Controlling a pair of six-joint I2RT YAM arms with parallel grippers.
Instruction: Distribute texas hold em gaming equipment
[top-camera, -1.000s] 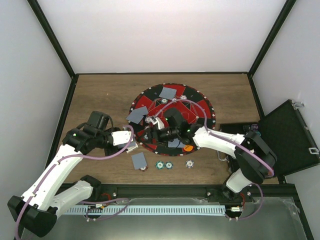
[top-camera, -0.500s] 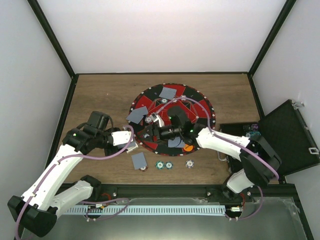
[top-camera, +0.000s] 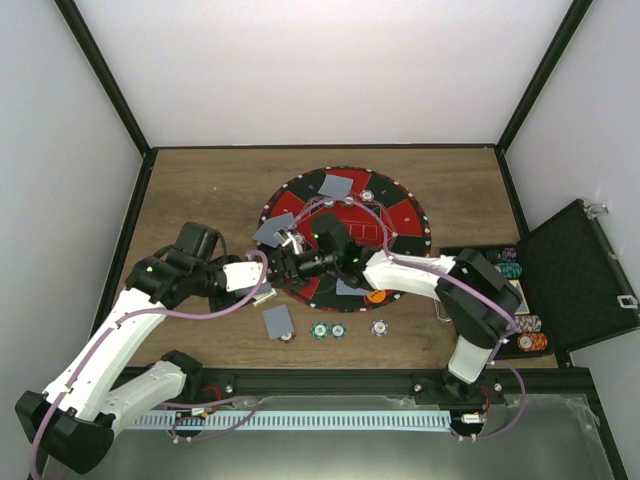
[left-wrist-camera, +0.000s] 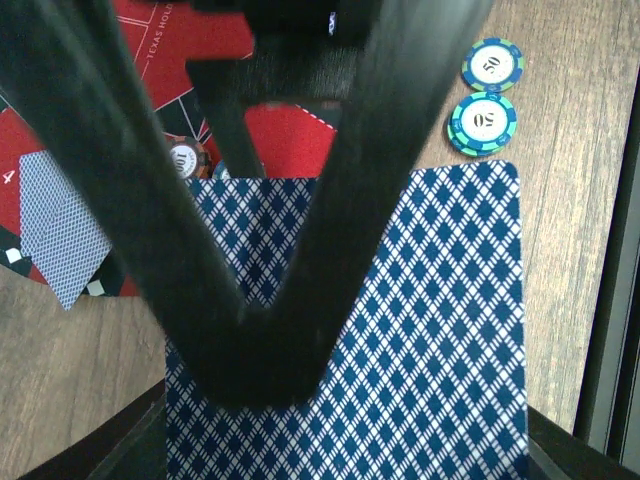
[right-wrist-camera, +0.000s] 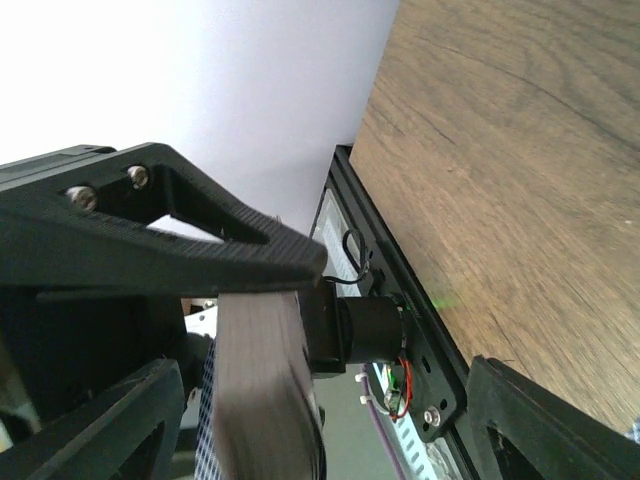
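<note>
My left gripper (top-camera: 263, 289) is shut on a deck of blue-diamond-backed cards (left-wrist-camera: 420, 340) at the mat's left edge. My right gripper (top-camera: 284, 256) is open; its fingers (right-wrist-camera: 545, 425) stand wide apart, and the deck's edge (right-wrist-camera: 258, 390) shows between them under the left gripper's finger. A dark V-shaped finger lies across the deck in the left wrist view. Single cards (top-camera: 335, 185) (top-camera: 270, 230) (top-camera: 350, 287) lie on the mat, one (top-camera: 277, 320) on the table. Teal and blue chips (top-camera: 328, 329) (left-wrist-camera: 483, 120), a white chip (top-camera: 380, 326) and an orange disc (top-camera: 374, 295) lie near the front.
The round red-and-black mat (top-camera: 400, 215) sits mid-table. The open black case (top-camera: 575, 275) stands at the right with rows of chips (top-camera: 525, 330) inside. A metal rail (top-camera: 340, 380) runs along the near edge. Black frame posts border the table.
My right arm has swung left across the mat, bringing its gripper up to the deck in my left gripper. The left arm has not moved. More chips in the case now show.
</note>
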